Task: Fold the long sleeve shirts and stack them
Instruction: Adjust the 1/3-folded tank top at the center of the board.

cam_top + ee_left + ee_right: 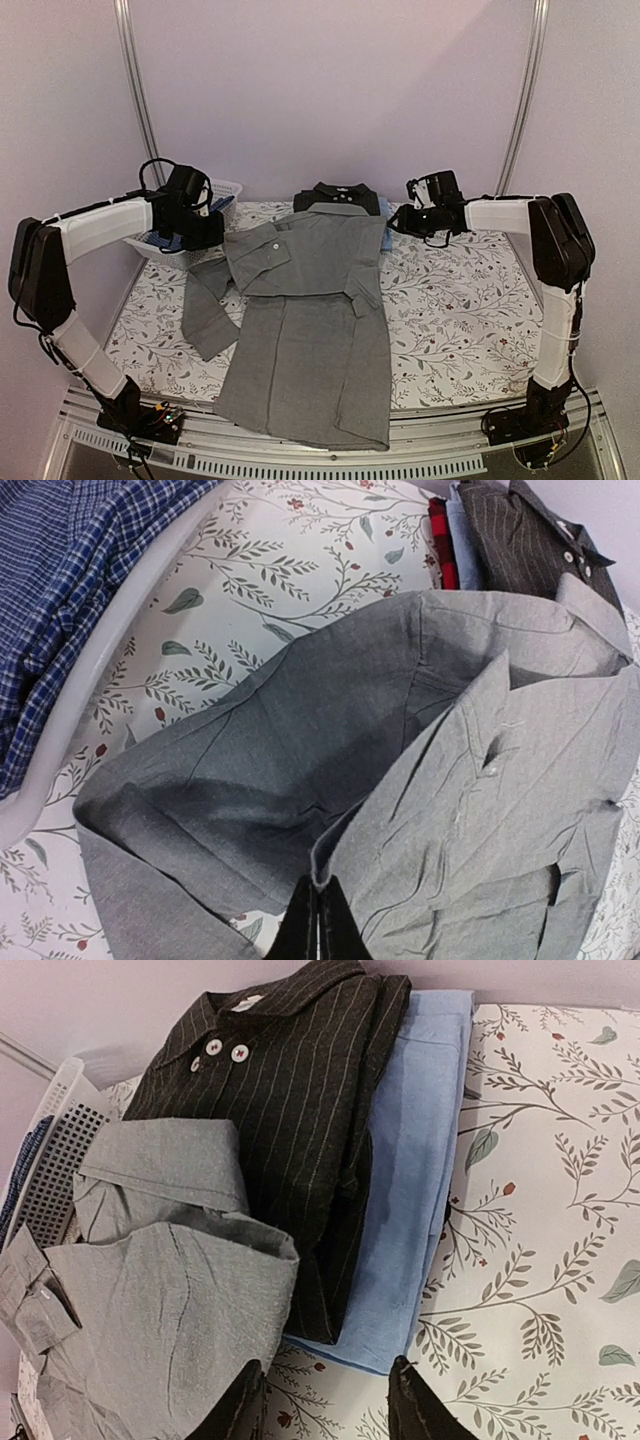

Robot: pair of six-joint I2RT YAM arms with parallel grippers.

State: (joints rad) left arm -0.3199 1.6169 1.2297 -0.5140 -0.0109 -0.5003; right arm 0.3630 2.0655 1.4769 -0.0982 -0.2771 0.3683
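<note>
**tablewatcher:** What's the fabric situation, and where's the grey shirt (310, 330)?

**foldfan:** It's a plain mid-grey woven shirt, a bit crinkly. It's lying lengthwise on the floral-print table (460, 300), its upper left part held up by the left gripper, with the hem at the near edge and the collar up against the folded stack at the far edge. One sleeve trails off to the left. The stack is the black shirt (290, 1110), which has thin pale pinstripes and pale buttons, sitting on the light blue shirt (415, 1160), which looks smooth and soft.

**tablewatcher:** And the basket?

**foldfan:** The white plastic lattice basket (228, 190) is at the far left, with a blue-and-white checked cloth (60, 580) bunched up inside.

**tablewatcher:** Claws?

**foldfan:** The left gripper (315, 920) has its fingers pressed together, and they look to be nipping the grey shirt's front edge. The right gripper (325, 1405) is spread with nothing between its fingers. It hangs over bare table just beside the blue shirt's near edge.
</note>
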